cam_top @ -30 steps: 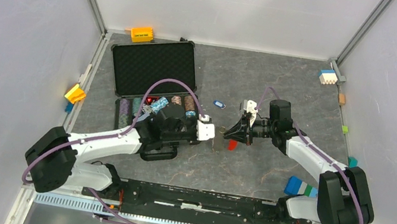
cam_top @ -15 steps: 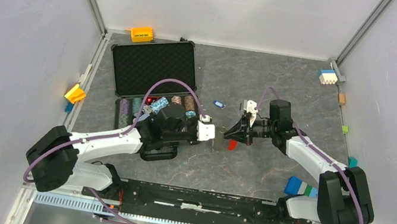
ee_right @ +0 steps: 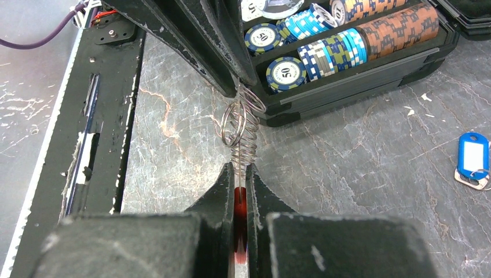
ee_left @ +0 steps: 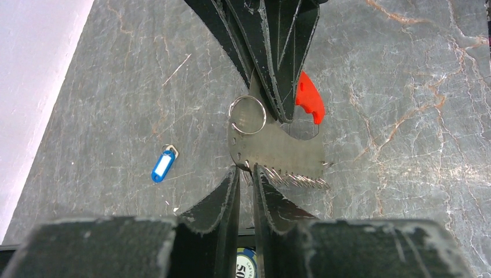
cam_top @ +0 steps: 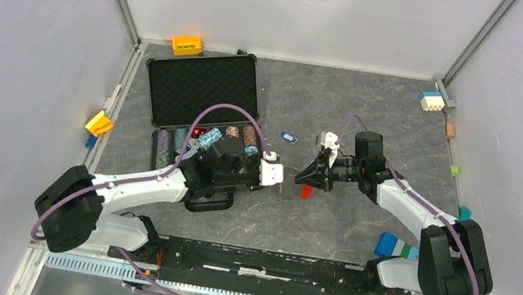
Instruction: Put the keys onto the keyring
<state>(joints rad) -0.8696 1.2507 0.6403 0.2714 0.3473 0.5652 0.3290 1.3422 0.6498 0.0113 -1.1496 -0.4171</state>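
Top view, far left: open black case (cam_top: 202, 89) on the table (cam_top: 374, 118), lid laid back. Chips (ee_right: 324, 49) stood in rows in its near half. Yellow block (cam_top: 186, 44) sat beyond the case at the far edge.

Left claw (ee_left: 244, 169) was just right of the case's near corner, pointing toward table centre. Fingers almost together, only a thin slit between them. They nipped the near edge of the keyring's flat toothed plate.

Key (ee_left: 163, 165), blue head, lay flat on the table by itself. It was beyond the two claws and slightly left of them. It was apart from the keyring and touched by neither claw.

Keyring (ee_left: 278, 147) was at table centre, spanning the gap between the two claws. Its wire loop (ee_left: 230, 117) hung at the plate's far left corner. The red strip (ee_left: 308, 98) stuck out on the right. The plate cleared the table.

Right claw (ee_right: 238, 168) faced the left one tip to tip, with the keyring between. Fingers nearly closed, a narrow gap only. The red strip and the metal end were pinched in that gap, as seen in the right wrist view.

Far right: white block (cam_top: 431, 101) at the far corner. Blue block (cam_top: 389, 245) lay on the table near the right arm's base.
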